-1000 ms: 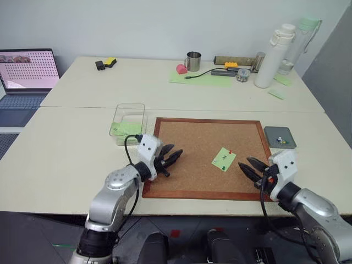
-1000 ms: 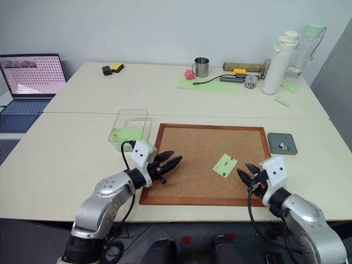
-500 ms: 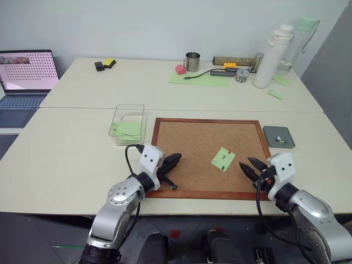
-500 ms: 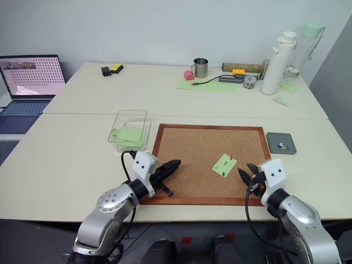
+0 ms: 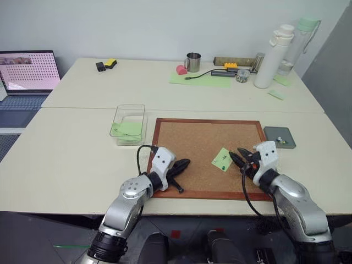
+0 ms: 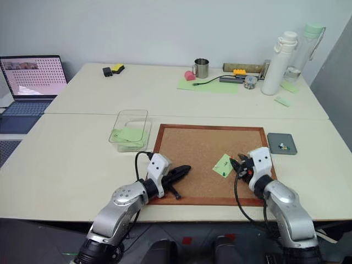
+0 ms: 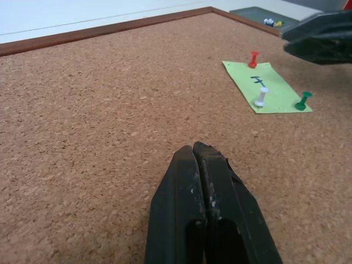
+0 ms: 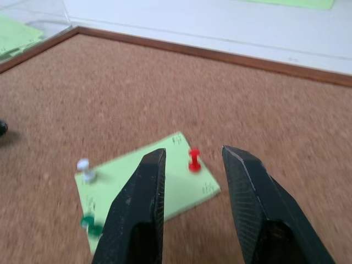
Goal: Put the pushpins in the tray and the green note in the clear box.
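Note:
The green note [image 5: 222, 159] lies on the cork board [image 5: 187, 137], held by a red pushpin [image 8: 194, 159], a white one [image 8: 84, 168] and a green one [image 8: 89, 224]. My right gripper [image 5: 235, 158] is open just right of the note, its fingers either side of the red pin in the right wrist view, not touching it. Over the board's near left part my left gripper [image 5: 184, 163] is shut and holds nothing, well left of the note [image 7: 267, 88]. The grey tray [image 5: 279, 137] sits right of the board with small pins in it. The clear box [image 5: 128, 124] stands left of the board.
Plain green slips lie in the clear box. A laptop [image 5: 27, 71] stands at the far left. On the far table are a mug [image 5: 192, 61], a white bottle [image 5: 272, 55], a pale-green sheet [image 5: 203, 78] and small items.
My left gripper has shut and drifted right and down over the board. My right gripper has moved forward to the note's right edge, still open.

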{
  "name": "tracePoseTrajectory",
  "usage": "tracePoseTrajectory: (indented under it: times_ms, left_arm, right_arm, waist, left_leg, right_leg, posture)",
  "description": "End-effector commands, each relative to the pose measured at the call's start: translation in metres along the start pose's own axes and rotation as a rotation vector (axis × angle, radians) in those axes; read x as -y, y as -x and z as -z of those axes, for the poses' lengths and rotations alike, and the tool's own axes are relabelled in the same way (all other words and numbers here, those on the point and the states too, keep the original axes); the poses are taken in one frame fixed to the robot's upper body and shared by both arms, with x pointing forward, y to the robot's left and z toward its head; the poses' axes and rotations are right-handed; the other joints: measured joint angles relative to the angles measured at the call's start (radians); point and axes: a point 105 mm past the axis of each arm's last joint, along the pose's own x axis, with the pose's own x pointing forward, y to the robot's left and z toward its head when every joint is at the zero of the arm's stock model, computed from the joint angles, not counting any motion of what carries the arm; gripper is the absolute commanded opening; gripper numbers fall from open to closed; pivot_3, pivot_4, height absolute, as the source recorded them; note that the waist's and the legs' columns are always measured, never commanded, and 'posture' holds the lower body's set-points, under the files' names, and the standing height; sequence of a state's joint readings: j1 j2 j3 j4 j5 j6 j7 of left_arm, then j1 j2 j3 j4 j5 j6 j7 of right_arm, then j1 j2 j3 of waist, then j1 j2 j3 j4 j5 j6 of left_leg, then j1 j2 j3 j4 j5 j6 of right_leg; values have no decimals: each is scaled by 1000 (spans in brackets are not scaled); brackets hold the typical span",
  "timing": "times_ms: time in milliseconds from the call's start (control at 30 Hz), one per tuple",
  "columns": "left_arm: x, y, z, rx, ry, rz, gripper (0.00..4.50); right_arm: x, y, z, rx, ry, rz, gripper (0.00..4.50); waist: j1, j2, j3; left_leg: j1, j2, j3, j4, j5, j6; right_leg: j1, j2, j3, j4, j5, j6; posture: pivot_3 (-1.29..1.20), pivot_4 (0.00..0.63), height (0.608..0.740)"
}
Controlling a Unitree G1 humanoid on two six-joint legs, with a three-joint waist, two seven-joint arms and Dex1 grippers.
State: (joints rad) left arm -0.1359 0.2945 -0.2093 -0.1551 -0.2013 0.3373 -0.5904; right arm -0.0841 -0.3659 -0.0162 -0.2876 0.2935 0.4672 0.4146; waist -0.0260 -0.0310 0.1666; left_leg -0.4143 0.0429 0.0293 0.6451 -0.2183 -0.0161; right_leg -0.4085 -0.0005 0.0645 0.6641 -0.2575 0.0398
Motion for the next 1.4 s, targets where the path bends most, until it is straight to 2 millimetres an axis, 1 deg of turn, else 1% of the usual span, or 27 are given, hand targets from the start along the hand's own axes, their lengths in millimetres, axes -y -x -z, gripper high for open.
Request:
tracePoseTrajectory:
  times_ms: [33, 133, 267, 467, 500, 600, 633, 767, 900, 1067, 1167, 1400]
  left_arm:
    - [1, 1, 16, -68, 2, -4, 17]
    - [0, 0, 16, -67, 2, -9, 17]
    - [1, 1, 13, -60, 4, -4, 17]
    - [1, 3, 14, -66, 1, -8, 17]
    - [1, 4, 14, -69, 0, -9, 5]
    - [1, 5, 15, -74, -1, -13, 0]
    - [1, 6, 16, -76, -1, -15, 0]
    - [1, 6, 17, -83, 0, -16, 0]
    - [2, 7, 18, -91, 8, -16, 0]
    - [-5, 8, 25, -117, 2, -49, 0]
    - [-7, 9, 25, -116, 17, -61, 0]
    - [-6, 9, 26, -119, 19, -57, 0]
  right_arm:
    - [-4, -9, 4, 2, 24, -35, 1647]
    - [-5, -16, 8, -9, 24, -57, 1647]
    - [-9, -25, 13, -21, 28, -76, 1647]
    - [-2, -31, 14, -20, -16, -35, 1647]
    - [-1, -31, 14, -15, -29, -29, 1472]
    - [1, -31, 14, -10, -44, -24, 1142]
    - [1, -31, 15, -10, -45, -24, 852]
    - [2, -32, 13, 0, -45, -18, 64]
    - [0, -31, 8, 28, -40, -24, 64]
    - [-3, -29, -14, 122, -42, -21, 64]
    - [-7, -28, -23, 148, -51, -36, 64]
    - [-10, -18, -21, 116, -28, -49, 64]
  waist:
    - [0, 1, -1]
    - [-1, 4, -3]
    - [-4, 5, -4]
    - [-4, 6, -6]
    - [-4, 6, -6]
    - [-4, 6, -8]
    - [-4, 6, -8]
    - [-5, 6, -8]
    - [-5, 6, -8]
    - [-5, 6, -8]
    - [-5, 7, -8]
    - [-6, 7, -8]
  left_leg:
    - [0, 0, 0, 0, 0, 0]
    - [0, 0, 0, 0, 0, 0]
    - [4, 0, 1, 0, 0, 0]
    - [5, 0, 2, -1, 0, 0]
    - [5, 1, 2, -1, 0, 0]
    - [5, 1, 2, -1, 0, 0]
    - [5, 1, 2, -1, 0, 0]
    - [5, 1, 2, -1, 0, 0]
    - [6, 1, 2, -2, 0, 0]
    - [6, 1, 2, -2, 0, 0]
    - [6, 2, 2, -2, 0, 0]
    - [6, 2, 2, -2, 0, 0]
  right_leg:
    - [0, 0, 0, 0, 0, 0]
    - [0, 0, 0, 0, 0, 0]
    - [3, 0, 1, 0, -1, 1]
    - [3, 1, 2, 0, -1, 1]
    - [3, 1, 2, 0, -1, 1]
    - [3, 1, 2, 0, -1, 1]
    - [3, 1, 2, 0, -1, 1]
    - [3, 1, 2, 0, -1, 1]
    - [3, 1, 2, 0, -1, 1]
    - [3, 1, 2, 0, -1, 1]
    - [3, 1, 2, 0, -1, 1]
    - [3, 1, 2, 0, -2, 2]
  posture:
    - [0, 150, 740]
    - [0, 150, 740]
    - [0, 150, 740]
    - [0, 150, 740]
    - [0, 150, 740]
    - [0, 150, 740]
    - [0, 150, 740]
    - [0, 150, 740]
    - [0, 150, 740]
    - [0, 150, 740]
    - [0, 150, 740]
    - [0, 150, 740]
